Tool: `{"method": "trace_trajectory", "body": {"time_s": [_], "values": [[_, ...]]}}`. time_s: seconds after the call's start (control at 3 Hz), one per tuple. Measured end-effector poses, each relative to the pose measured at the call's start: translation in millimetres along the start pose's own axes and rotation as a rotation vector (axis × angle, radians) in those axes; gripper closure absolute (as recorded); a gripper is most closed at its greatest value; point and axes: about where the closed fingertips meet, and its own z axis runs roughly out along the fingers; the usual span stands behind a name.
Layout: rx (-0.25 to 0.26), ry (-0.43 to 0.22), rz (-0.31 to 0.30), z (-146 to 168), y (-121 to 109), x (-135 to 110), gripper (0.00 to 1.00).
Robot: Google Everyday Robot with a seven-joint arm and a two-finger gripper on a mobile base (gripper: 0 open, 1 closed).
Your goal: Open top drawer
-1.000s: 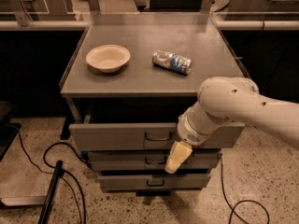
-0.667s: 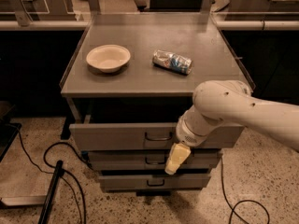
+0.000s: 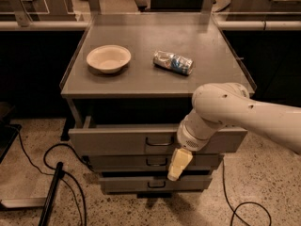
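Observation:
The top drawer (image 3: 113, 141) is the widest of three grey drawers under the grey cabinet top (image 3: 141, 81). It stands pulled out a little, with a dark gap behind its front. Its small dark loop handle (image 3: 159, 141) is at the centre. The inside of the drawer is hidden. My gripper (image 3: 178, 163) hangs pointing down from the white arm (image 3: 221, 112). It is just right of and below the handle, in front of the middle drawer (image 3: 127, 162). It does not hold the handle.
A cream bowl (image 3: 108, 58) and a crushed can (image 3: 173, 62) lie on the cabinet top. The bottom drawer (image 3: 136, 184) is below. Black cables (image 3: 51, 157) and a dark pole (image 3: 51, 192) lie on the floor at left, another cable (image 3: 235, 206) at right.
The arm and gripper have shifted slightly left and down. The top drawer stands slightly further out than before.

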Motion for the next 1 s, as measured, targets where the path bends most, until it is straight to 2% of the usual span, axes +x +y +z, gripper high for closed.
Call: {"method": "trace_trajectory", "body": {"time_s": [0.33, 0.67, 1.0], "values": [[-0.024, 0.007, 0.004, -8, 15, 5, 0.00], [-0.072, 0.008, 0.033, -46, 59, 27, 0.00], [-0.072, 0.008, 0.033, -46, 59, 27, 0.00]]}}
